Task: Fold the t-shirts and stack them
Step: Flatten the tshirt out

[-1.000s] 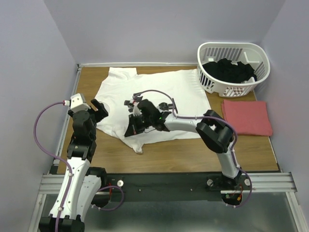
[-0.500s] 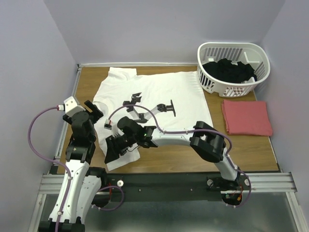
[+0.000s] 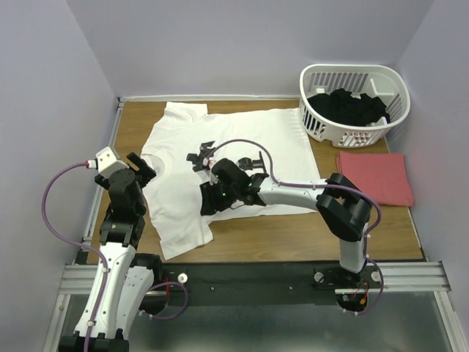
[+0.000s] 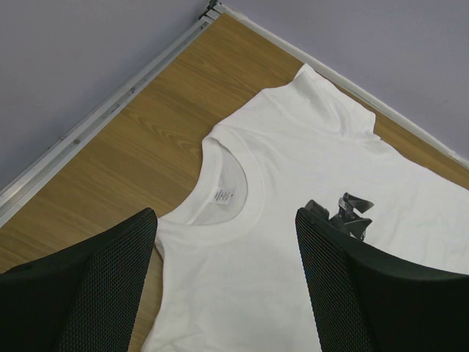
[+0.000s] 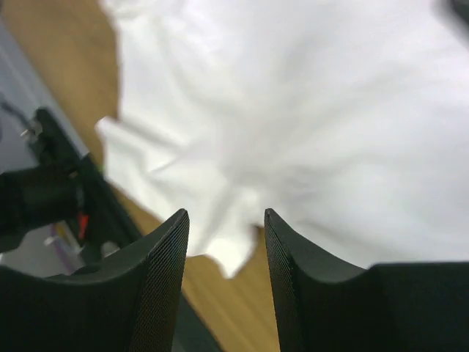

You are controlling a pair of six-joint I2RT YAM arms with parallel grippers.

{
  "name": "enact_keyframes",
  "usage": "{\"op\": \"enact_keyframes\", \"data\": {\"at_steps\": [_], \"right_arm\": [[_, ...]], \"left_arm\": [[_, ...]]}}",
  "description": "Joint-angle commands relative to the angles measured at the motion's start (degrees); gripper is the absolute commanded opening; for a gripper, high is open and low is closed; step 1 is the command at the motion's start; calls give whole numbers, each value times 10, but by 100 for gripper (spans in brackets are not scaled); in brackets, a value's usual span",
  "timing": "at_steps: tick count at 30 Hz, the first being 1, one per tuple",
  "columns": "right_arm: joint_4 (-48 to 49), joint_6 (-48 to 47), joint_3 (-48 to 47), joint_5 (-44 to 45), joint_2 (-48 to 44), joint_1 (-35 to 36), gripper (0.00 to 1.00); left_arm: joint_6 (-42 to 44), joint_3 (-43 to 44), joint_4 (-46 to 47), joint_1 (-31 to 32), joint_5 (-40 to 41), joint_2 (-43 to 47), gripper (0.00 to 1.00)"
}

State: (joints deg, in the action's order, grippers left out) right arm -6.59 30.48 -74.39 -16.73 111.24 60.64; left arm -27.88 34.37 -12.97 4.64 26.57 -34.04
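The white t-shirt lies spread over the left and middle of the bench, with its collar towards the left edge. One sleeve reaches close to the far edge. The shirt's near-left corner runs almost to the near edge, and there the cloth is rumpled rather than flat. Its far-right corner lies just beside the wall of the white basket, which stands in the far right corner with dark clothes in it.

The salmon-red t-shirt lies folded against the right edge, just in front of the basket. A narrow strip of bare wood separates it from the white shirt.

The left gripper hovers over the shirt's left side beside the collar. Its fingers are spread wide with nothing between them. The right gripper is above the near part of the white shirt, its jaws parted and holding no cloth. The right wrist view is blurred.

Bare wood shows along the left edge, in the far left corner, and along the near edge from the middle to the right corner.
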Motion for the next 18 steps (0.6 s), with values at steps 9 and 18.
{"op": "enact_keyframes", "data": {"at_steps": [9,18], "right_arm": [[-101,-52,132,215,-87,-69,52],[-164,-20,231,249,-160,-75,52]], "left_arm": [[2,3,10,4,2,-13,84],[1,5,7,4,6,-16,84]]}}
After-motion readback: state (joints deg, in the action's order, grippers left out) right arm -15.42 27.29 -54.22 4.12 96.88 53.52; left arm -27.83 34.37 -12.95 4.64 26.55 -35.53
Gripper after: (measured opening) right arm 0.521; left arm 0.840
